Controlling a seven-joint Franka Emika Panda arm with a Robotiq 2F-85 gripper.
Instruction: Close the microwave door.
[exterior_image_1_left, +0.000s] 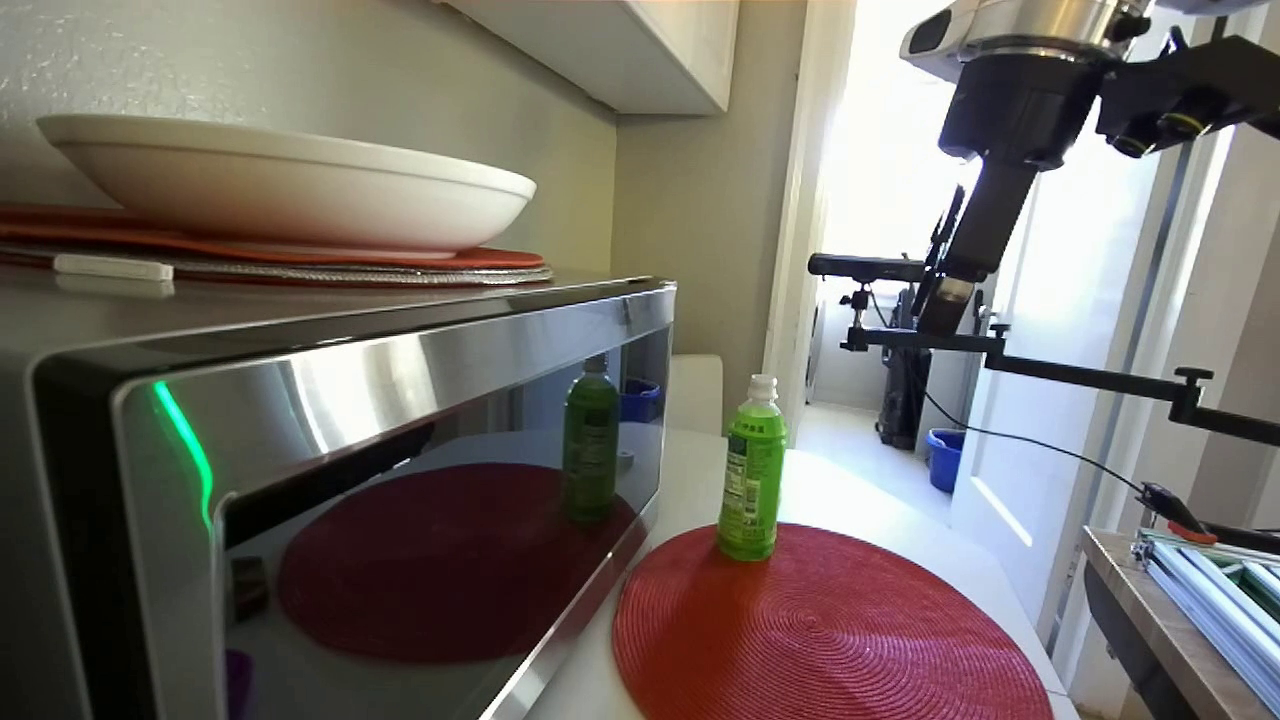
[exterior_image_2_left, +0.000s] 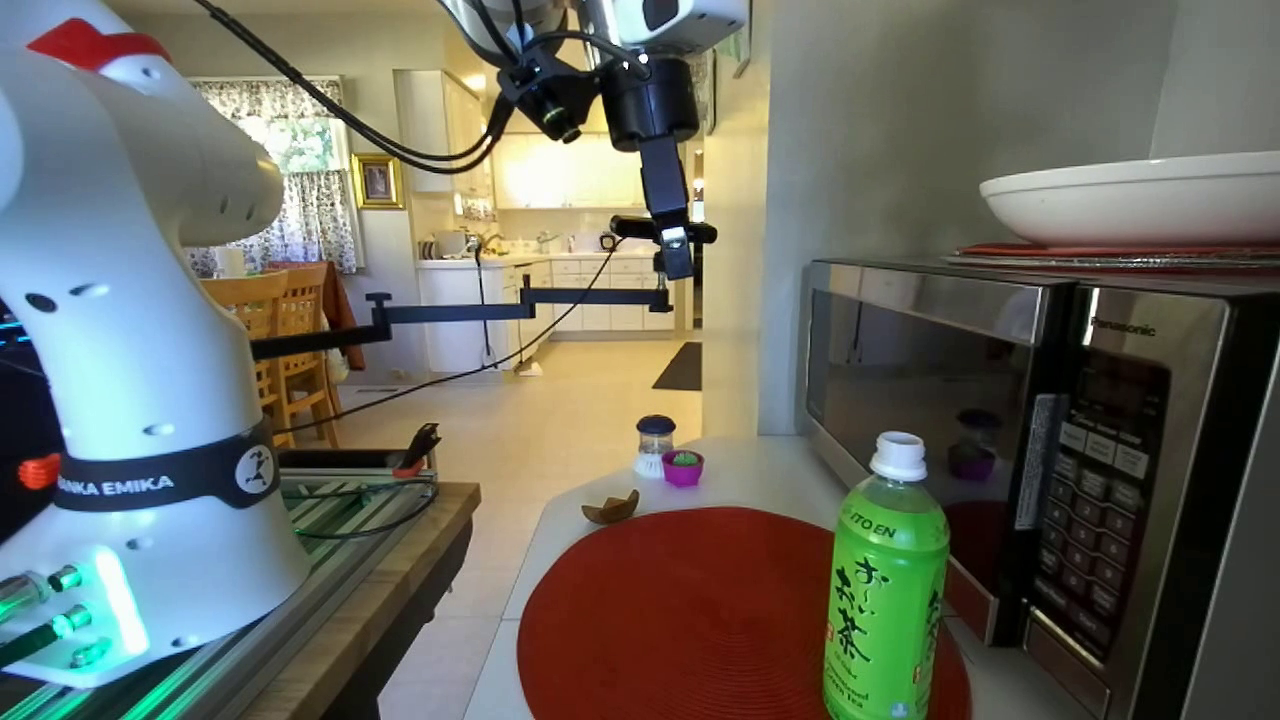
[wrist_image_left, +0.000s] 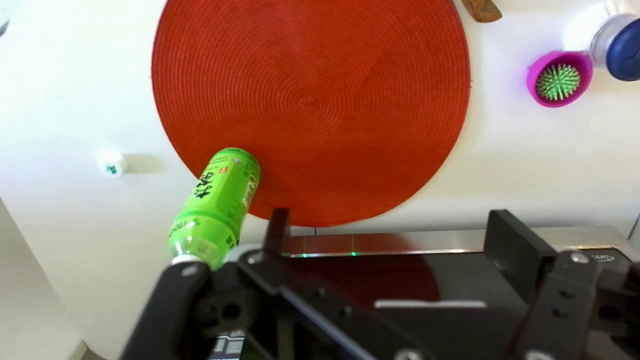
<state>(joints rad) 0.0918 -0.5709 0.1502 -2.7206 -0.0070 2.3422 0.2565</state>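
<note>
The microwave door (exterior_image_1_left: 400, 375) is a wide steel panel with a dark reflective window, and it shows in both exterior views (exterior_image_2_left: 920, 370). It looks flush or nearly flush with the microwave's front beside the control panel (exterior_image_2_left: 1110, 440). A narrow dark gap separates door and panel; I cannot tell whether it is latched. In the wrist view the door's lower edge and glass (wrist_image_left: 460, 275) appear behind my fingers. My gripper (wrist_image_left: 391, 222) is open and empty, its fingers wide apart. In both exterior views it hangs in the air, higher than the microwave and clear of the door (exterior_image_1_left: 945, 300) (exterior_image_2_left: 675, 255).
A green tea bottle (exterior_image_2_left: 885, 590) stands on the round red mat (exterior_image_2_left: 680, 600), close to the door. A purple cup (exterior_image_2_left: 683, 468), a blue-topped jar (exterior_image_2_left: 655, 445) and a brown piece (exterior_image_2_left: 610, 508) are on the counter. A white bowl (exterior_image_1_left: 290, 190) sits on the microwave.
</note>
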